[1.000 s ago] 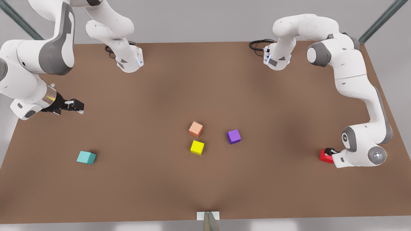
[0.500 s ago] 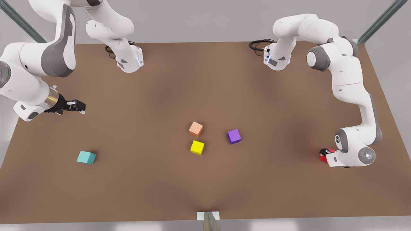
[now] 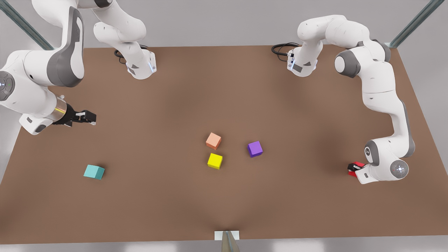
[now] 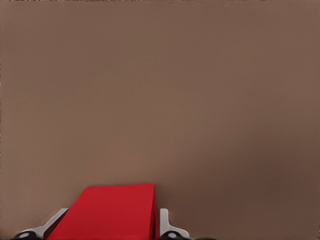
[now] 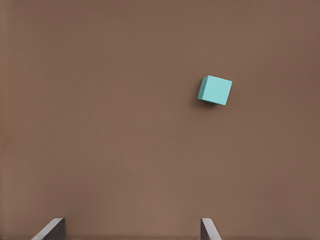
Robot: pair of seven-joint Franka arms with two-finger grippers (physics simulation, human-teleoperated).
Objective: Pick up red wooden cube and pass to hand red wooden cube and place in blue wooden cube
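Observation:
The red wooden cube (image 3: 353, 167) is near the front view's right table edge, mostly hidden under the wrist of the arm there. In the left wrist view the same red wooden cube (image 4: 107, 212) sits between two pale fingers that press on both of its sides. My left gripper (image 3: 352, 169) is shut on it, low over the table. The blue wooden cube (image 3: 93, 172), teal in colour, rests alone at the front view's left. My right gripper (image 3: 88, 118) hovers open behind it, well apart from the blue wooden cube (image 5: 215, 90).
A salmon-orange cube (image 3: 213, 140), a yellow cube (image 3: 215, 161) and a purple cube (image 3: 255, 148) cluster mid-table. The two arm bases (image 3: 141, 66) (image 3: 301, 64) stand at the back. The brown table (image 3: 224, 87) is bare between the cluster and each gripper.
The left arm's wrist has shifted toward the front view's left over the red wooden cube, hiding more of it. The right gripper has drifted slightly toward the front view's right and nearer the front.

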